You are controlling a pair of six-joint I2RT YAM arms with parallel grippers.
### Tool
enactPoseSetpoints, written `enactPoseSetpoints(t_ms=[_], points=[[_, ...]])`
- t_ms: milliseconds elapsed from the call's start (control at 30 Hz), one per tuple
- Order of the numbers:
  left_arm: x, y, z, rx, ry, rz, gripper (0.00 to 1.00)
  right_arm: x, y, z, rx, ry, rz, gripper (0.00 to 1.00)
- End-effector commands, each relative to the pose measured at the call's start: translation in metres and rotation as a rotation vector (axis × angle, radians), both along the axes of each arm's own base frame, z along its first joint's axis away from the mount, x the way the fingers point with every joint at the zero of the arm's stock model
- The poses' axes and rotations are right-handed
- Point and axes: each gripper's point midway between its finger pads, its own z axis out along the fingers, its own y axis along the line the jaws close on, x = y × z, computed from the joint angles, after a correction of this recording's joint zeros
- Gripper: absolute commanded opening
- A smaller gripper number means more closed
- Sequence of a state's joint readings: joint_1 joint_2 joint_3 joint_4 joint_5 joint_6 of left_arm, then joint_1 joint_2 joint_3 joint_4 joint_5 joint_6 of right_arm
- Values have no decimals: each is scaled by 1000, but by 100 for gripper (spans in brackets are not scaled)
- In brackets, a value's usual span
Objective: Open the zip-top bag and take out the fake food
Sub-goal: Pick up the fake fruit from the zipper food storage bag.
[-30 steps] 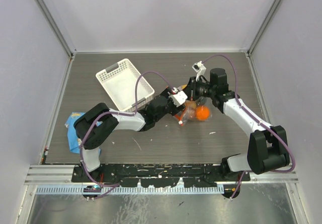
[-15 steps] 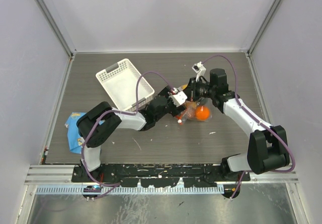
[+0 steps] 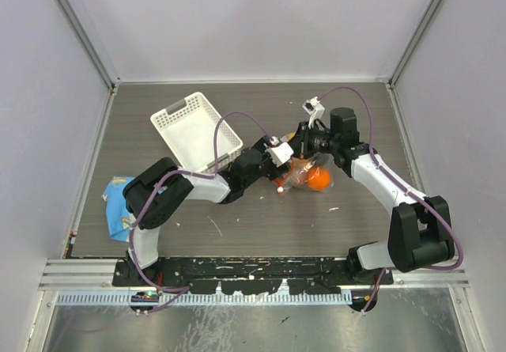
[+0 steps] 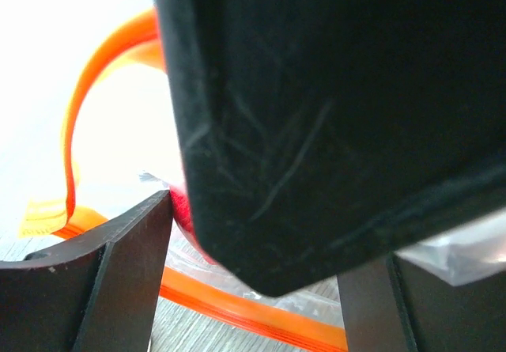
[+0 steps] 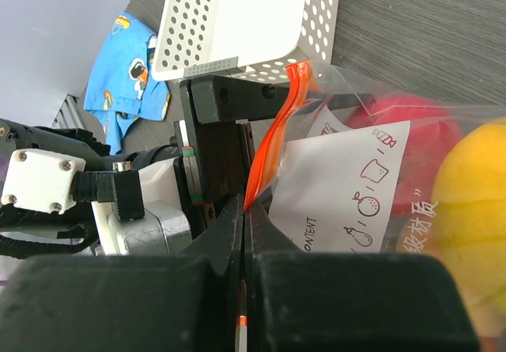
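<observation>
The zip-top bag (image 3: 303, 174) lies mid-table with its red-orange zip strip (image 5: 277, 123) lifted. Fake food is inside it: an orange fruit (image 3: 318, 178), a red-pink one (image 5: 399, 126) and a yellow one (image 5: 474, 202). My right gripper (image 3: 303, 148) is shut on the zip strip, pinching it between the fingertips in the right wrist view (image 5: 247, 210). My left gripper (image 3: 285, 162) is at the bag's left edge, close to the right one. In the left wrist view its gripper (image 4: 253, 289) is open, with the strip (image 4: 253, 311) and a red fruit (image 4: 180, 210) between the fingers. The right gripper blocks most of that view.
A white perforated basket (image 3: 170, 119) stands at the back left, just behind the left gripper; it also shows in the right wrist view (image 5: 320, 43). A blue printed cloth (image 3: 117, 206) lies at the near left. Small white scraps (image 3: 333, 208) lie on the table.
The left gripper has edged slightly farther in toward the bag's zip edge. The right gripper holds the strip in about the same place.
</observation>
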State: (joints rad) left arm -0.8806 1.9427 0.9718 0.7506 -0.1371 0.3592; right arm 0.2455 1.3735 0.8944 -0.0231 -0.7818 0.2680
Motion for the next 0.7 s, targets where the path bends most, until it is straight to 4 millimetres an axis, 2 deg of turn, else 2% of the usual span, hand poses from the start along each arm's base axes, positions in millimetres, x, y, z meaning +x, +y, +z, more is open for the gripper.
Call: enactPoseSetpoints(t_ms=[0, 300, 467, 667], points=[[-2, 3, 25, -43, -30, -18, 57, 3, 11, 38, 45, -109, 59, 1], [-36, 15, 48, -155, -7, -93, 52, 7, 8, 34, 8, -123, 53, 1], [-42, 21, 60, -203, 11, -82, 46, 8, 8, 29, -7, -125, 62, 1], [-45, 26, 68, -239, 61, -47, 45, 9, 9, 22, -50, -142, 79, 1]])
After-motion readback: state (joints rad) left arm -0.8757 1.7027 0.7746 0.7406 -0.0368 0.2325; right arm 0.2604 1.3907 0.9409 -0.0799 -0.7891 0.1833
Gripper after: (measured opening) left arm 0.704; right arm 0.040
